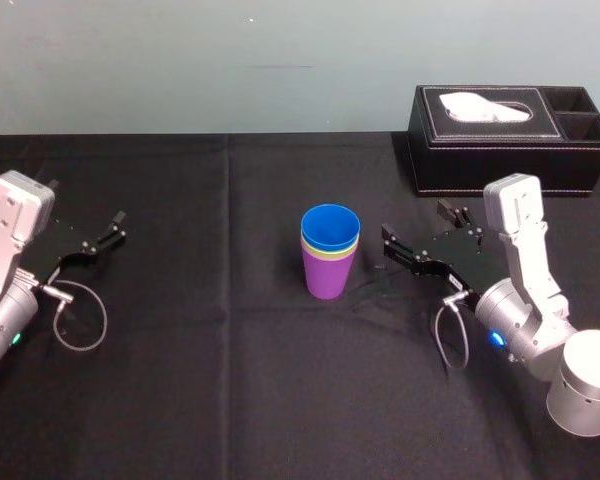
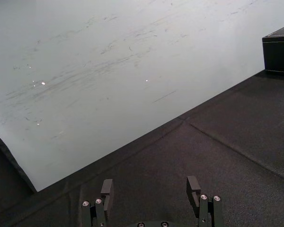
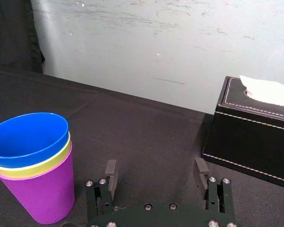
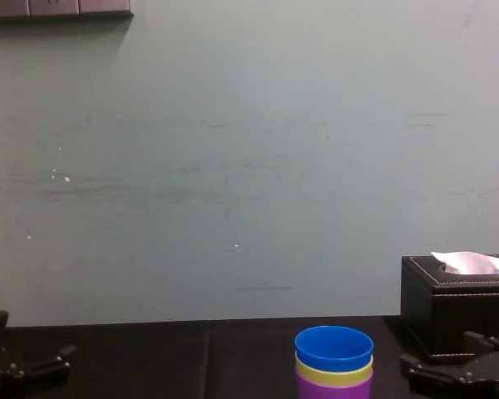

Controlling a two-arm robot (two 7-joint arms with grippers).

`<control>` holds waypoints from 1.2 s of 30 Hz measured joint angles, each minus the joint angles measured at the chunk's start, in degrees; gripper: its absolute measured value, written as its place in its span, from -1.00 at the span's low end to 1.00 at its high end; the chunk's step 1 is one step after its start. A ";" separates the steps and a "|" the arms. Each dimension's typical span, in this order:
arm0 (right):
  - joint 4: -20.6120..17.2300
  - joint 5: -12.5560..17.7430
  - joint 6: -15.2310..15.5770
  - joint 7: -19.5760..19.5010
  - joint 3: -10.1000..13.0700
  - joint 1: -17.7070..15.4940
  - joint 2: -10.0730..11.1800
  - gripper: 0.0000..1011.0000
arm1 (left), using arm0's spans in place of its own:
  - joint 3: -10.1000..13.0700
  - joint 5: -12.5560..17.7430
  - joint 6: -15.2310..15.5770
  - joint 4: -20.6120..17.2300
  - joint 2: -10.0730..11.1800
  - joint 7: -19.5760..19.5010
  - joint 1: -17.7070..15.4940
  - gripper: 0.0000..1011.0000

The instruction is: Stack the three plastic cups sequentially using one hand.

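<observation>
The right fingers are spread apart low over the counter, and near their left tip stands the blue cup, nested in the yellow-green cup, that one in the purple cup. Beyond them sits the tissue box; the left fingers, also apart, lie well away

Your black two-fingered right gripper hangs low, fingers spread, while your black left gripper rests likewise agape, well apart.

Blue cup inside yellow-green cup; purple cup undermost
</observation>
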 joint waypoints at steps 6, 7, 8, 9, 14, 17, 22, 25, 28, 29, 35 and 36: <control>0.00 0.00 0.00 0.00 0.00 0.00 0.00 0.98 | 0.00 0.00 0.00 0.00 0.00 0.00 0.00 1.00; 0.00 0.00 0.00 0.00 0.00 0.00 0.00 0.98 | 0.00 0.00 0.00 0.00 0.00 0.00 0.00 1.00; 0.00 0.00 0.00 0.00 0.00 0.00 0.00 0.98 | 0.00 0.00 0.00 0.00 0.00 0.00 0.00 1.00; 0.00 0.00 0.00 0.00 0.00 0.00 0.00 0.98 | 0.00 0.00 0.00 0.00 0.00 0.00 0.00 1.00; 0.00 0.00 0.00 0.00 0.00 0.00 0.00 0.98 | 0.00 0.00 0.00 0.00 0.00 0.00 0.00 1.00; 0.00 0.00 0.00 0.00 0.00 0.00 0.00 0.98 | 0.00 0.00 0.00 0.00 0.00 0.00 0.00 1.00; 0.00 0.00 0.00 0.00 0.00 0.00 0.00 0.98 | 0.00 0.00 0.00 0.00 0.00 0.00 0.00 1.00; 0.00 0.00 0.00 0.00 0.00 0.00 0.00 0.98 | 0.00 0.00 0.00 0.00 0.00 0.00 0.00 1.00; 0.00 0.00 0.00 0.00 0.00 0.00 0.00 0.98 | 0.00 0.00 0.00 0.00 0.00 0.00 0.00 1.00; 0.00 0.00 0.00 0.00 0.00 0.00 0.00 0.98 | 0.00 0.00 0.00 0.00 0.00 0.00 0.00 1.00; 0.00 0.00 0.00 0.00 0.00 0.00 0.00 0.98 | 0.00 0.00 0.00 0.00 0.00 0.00 0.00 1.00; 0.00 0.00 0.00 0.00 0.00 0.00 0.00 0.98 | 0.00 0.00 0.00 0.00 0.00 0.00 0.00 1.00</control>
